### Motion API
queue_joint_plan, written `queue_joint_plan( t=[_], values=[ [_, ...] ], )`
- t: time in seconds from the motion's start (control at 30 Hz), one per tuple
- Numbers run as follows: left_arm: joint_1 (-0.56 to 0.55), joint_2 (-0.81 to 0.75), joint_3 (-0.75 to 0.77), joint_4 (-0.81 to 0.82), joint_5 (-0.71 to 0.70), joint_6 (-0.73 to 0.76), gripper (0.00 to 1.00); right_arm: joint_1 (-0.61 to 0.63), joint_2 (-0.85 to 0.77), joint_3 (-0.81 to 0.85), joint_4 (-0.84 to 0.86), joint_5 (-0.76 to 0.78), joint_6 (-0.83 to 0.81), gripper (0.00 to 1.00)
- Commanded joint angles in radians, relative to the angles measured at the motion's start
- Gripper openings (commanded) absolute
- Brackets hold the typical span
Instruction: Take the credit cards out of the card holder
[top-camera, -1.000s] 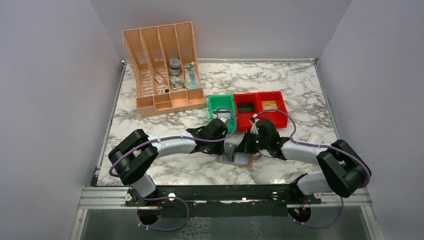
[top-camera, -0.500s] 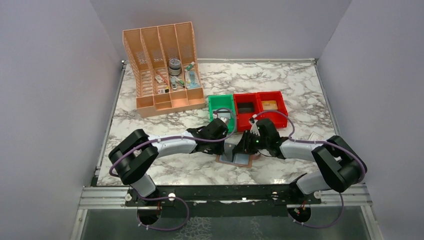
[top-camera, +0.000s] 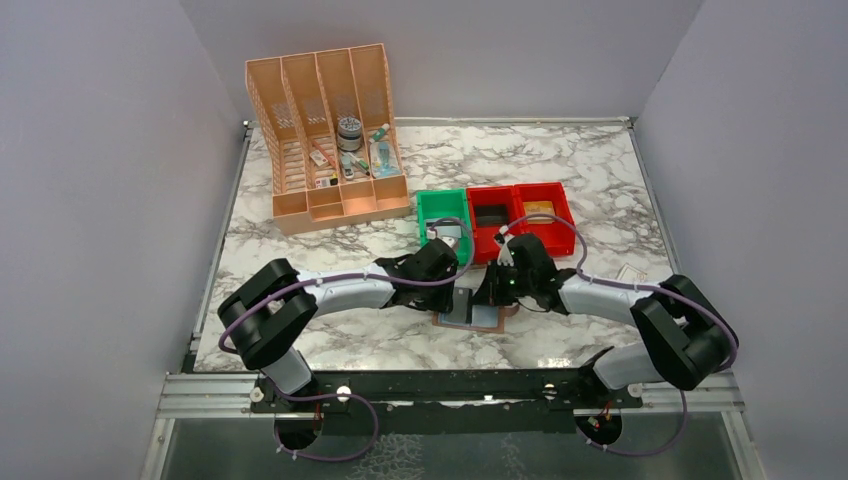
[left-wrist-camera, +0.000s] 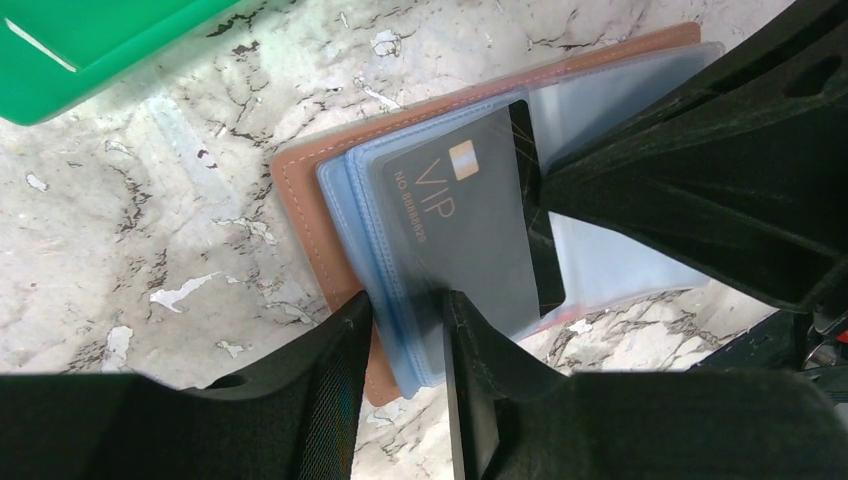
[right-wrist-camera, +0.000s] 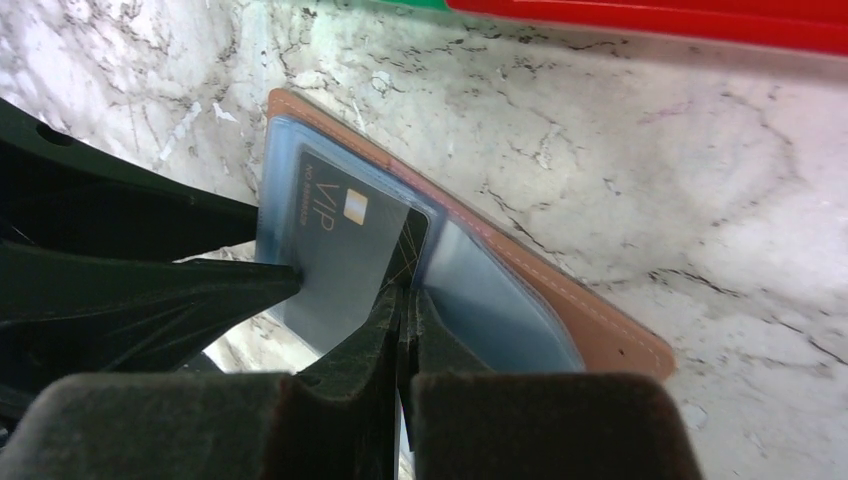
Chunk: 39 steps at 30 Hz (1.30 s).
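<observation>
- I'm seeing the card holder (left-wrist-camera: 310, 230) lying open and flat on the marble table (top-camera: 600, 160), near the front centre, just in front of the green bin (top-camera: 440, 210) and the red bins (top-camera: 520, 212).
- One credit card (left-wrist-camera: 460, 230), dark grey w/ "VIP" print, is sitting in the top clear sleeve. Its dark strip edge is poking out toward the holder's spine. I can't tell if other cards are underneath.
- The left gripper (left-wrist-camera: 405, 335) is standing w/ jaws parted, straddling the outer edge of the blue-grey sleeve stack. It looks loose, not clamping.
- The right gripper (right-wrist-camera: 403, 300) is pressed together, tips right at the card's exposed edge. I can't tell whether that edge is caught between the pads or just touched.
- Handling, as I'm judging it: the card is light, thin, stiff and slick, so a shallow pinch is prob. going to slip. The sleeve is soft and likely clinging, so I'm expecting drag.
- The holder is light and floppy, so it's likely lifting or sliding w/ the card unless it's pinned.
- Where I'm aiming to hold: pads flat on both faces of the exposed strip, pulling straight along the sleeve opening. The left side should be bearing on the sleeve edge or leather border, not on the card.
</observation>
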Motion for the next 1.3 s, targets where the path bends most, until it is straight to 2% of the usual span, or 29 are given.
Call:
queue_joint_plan(
  t=[0.0, 0.27, 0.43, 0.57, 0.63, 0.83, 1.03, 1.27],
  values=[
    [-0.009, -0.007, -0.016, -0.042, -0.027, -0.007, 0.35, -0.001, -0.047, 0.012, -0.109, 0.124, -0.065, 0.01],
    [-0.01, -0.014, -0.012, -0.041, -0.025, -0.001, 0.34, -0.001, -0.082, 0.01, -0.139, 0.125, -0.048, 0.02],
    [-0.01, -0.032, -0.009, -0.042, -0.024, 0.005, 0.35, -0.002, -0.105, -0.001, -0.09, 0.044, 0.003, 0.13],
    [-0.01, -0.065, -0.007, -0.048, -0.044, 0.008, 0.42, -0.001, -0.116, -0.002, -0.073, 0.034, 0.014, 0.23],
    [-0.01, -0.084, -0.003, -0.049, -0.05, 0.013, 0.45, -0.001, -0.115, -0.003, -0.068, 0.028, 0.019, 0.24],
    [-0.01, -0.126, 0.011, -0.02, -0.051, 0.029, 0.46, -0.001, -0.078, -0.011, -0.011, -0.044, 0.036, 0.26],
    [-0.01, -0.092, 0.013, 0.056, -0.014, 0.025, 0.39, -0.001, -0.031, -0.029, 0.004, 0.007, 0.094, 0.27],
    [-0.011, -0.004, 0.03, 0.077, 0.056, 0.018, 0.26, -0.001, -0.004, -0.063, 0.019, 0.047, 0.11, 0.28]
  ],
)
